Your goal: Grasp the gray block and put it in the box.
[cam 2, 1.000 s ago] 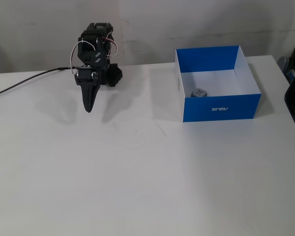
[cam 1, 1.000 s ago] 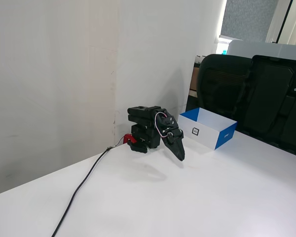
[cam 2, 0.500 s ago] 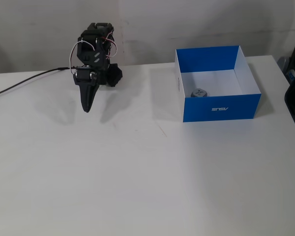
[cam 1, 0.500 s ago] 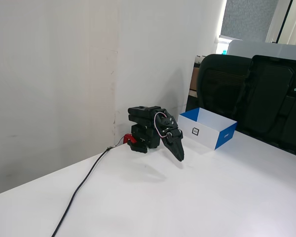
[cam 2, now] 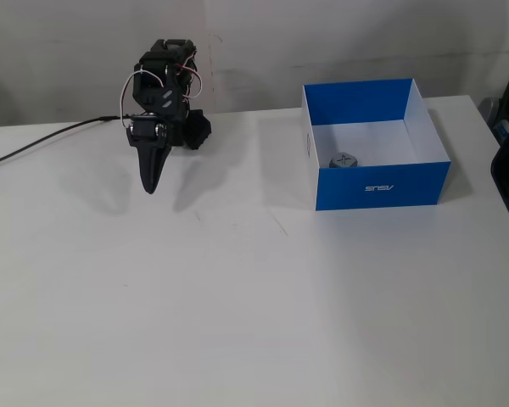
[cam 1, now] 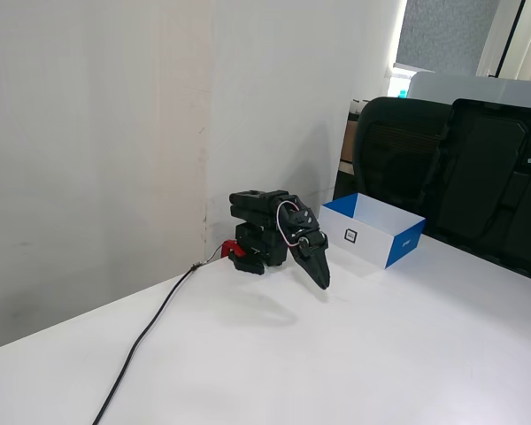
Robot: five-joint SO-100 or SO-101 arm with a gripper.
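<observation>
Gray block (cam 2: 345,160) resting inside the box (cam 2: 382,188).
Folded arm's claw (cam 2: 150,186), closed and empty, points down over the table (cam 2: 254,305), at the box's 9 o'clock.

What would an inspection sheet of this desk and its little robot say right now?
Surface: white table, bare apart from the things listed.
Job's things: gray block lies inside the box, near its front wall; in a fixed view the box hides it.
Clutter: nothing seen.
Grippers: the pincer is shut and empty, pointing down, with the arm folded, well left of the box; also seen in a fixed view.
Cables: black cable runs across the table to the arm's base; thin looped wires on the arm.
Surroundings: white wall behind; black chairs beyond the box.
</observation>
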